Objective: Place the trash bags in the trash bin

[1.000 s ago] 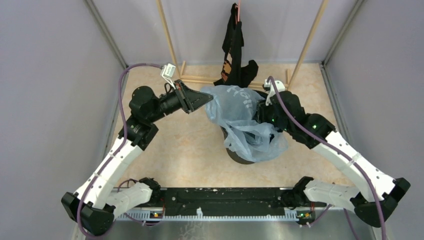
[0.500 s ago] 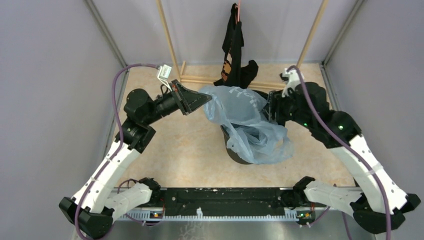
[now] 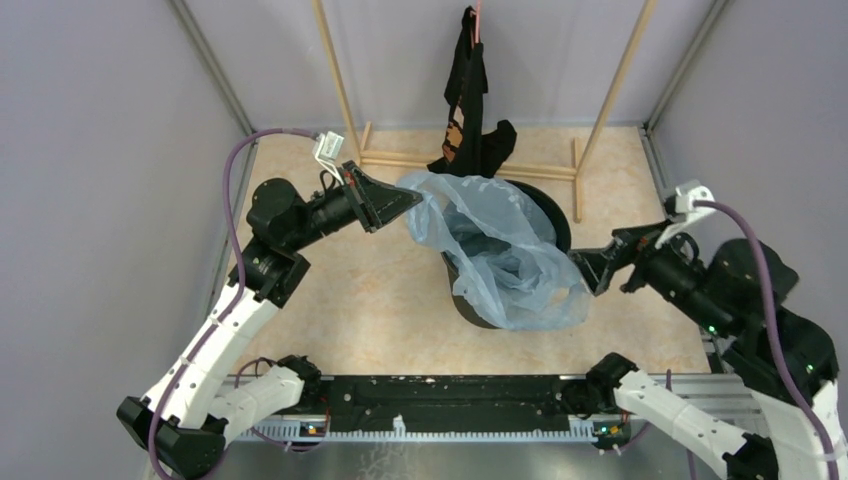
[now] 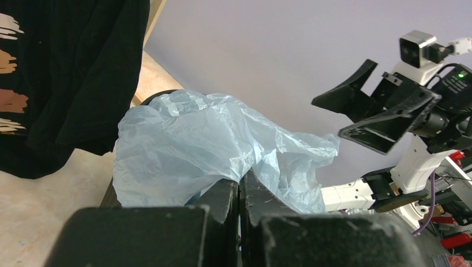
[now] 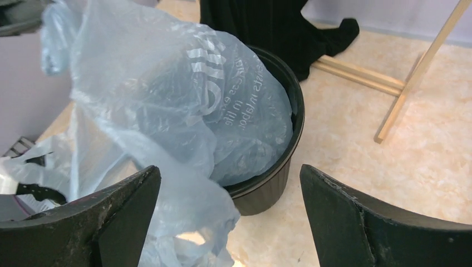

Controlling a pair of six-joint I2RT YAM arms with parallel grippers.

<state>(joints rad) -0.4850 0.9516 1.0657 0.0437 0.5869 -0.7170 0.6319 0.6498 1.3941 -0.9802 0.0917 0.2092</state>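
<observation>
The left gripper (image 3: 412,201) is clamping the trash bag (image 3: 500,250), half stuffed into the trash bin (image 3: 551,212), while the right gripper (image 3: 590,272) is hovering open and empty beside it, probably next tucking the overhang in.

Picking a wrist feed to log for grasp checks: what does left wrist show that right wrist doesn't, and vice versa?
Left wrist only: the left claw shut on a fold of the blue bag, and the right claw seen from outside, open and holding nothing.
Right wrist only: the bag's white lettering, part of the bag sitting inside the black bin, and the wooden rack.
Both: the bag, the bin's rim and the black garment.
</observation>
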